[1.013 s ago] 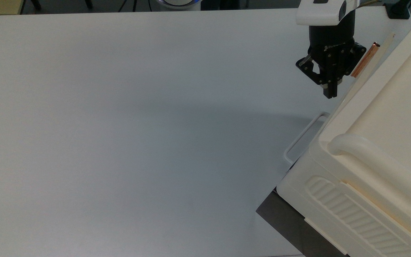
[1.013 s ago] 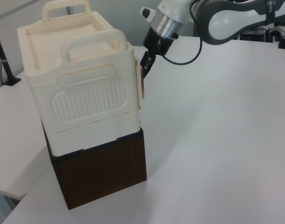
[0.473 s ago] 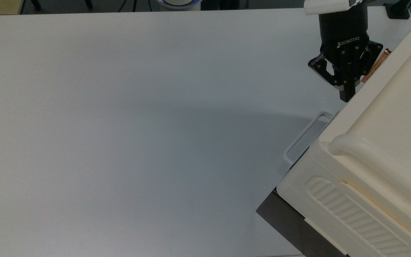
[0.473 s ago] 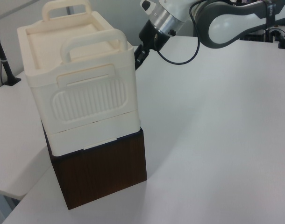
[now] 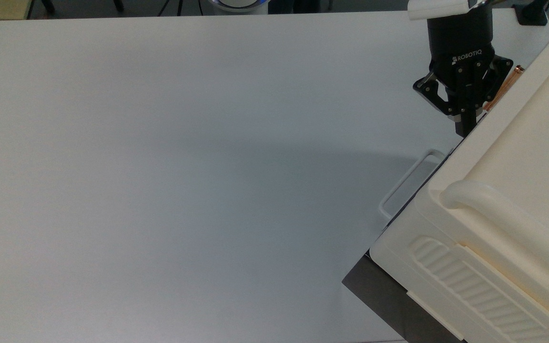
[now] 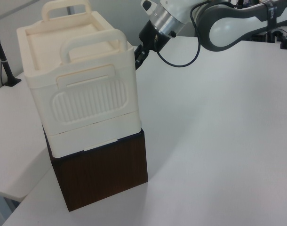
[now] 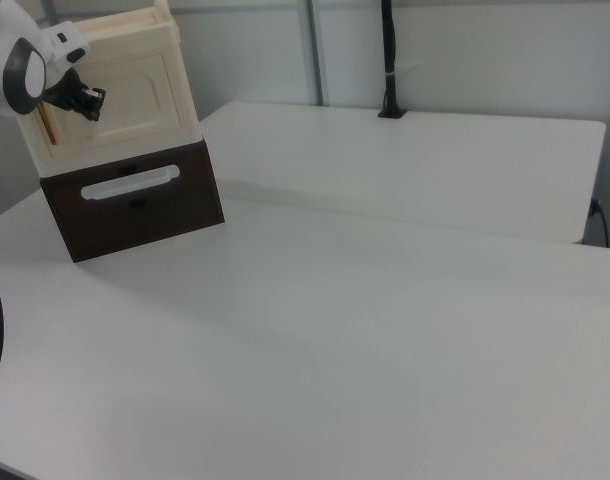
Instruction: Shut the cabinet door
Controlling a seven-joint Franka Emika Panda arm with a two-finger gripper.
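Cream cabinet door (image 7: 135, 85) flush on cabinet (image 6: 77, 89) — gripper (image 5: 465, 125) touching its front.

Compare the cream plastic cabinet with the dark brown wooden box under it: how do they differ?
The cream plastic cabinet is pale, ribbed on its side and carries thick rounded handles on top; the dark brown wooden box is dark and smooth-sided. The cabinet stands taller and sits on top; the box rests on the white table. Both are boxy and upright.

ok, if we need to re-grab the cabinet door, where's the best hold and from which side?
Likely the copper bar handle. It stands upright off the cabinet door face, near the right view's left edge, so come straight at the front with a finger either side. The rest is flat panel. The gripper sits just beside it.
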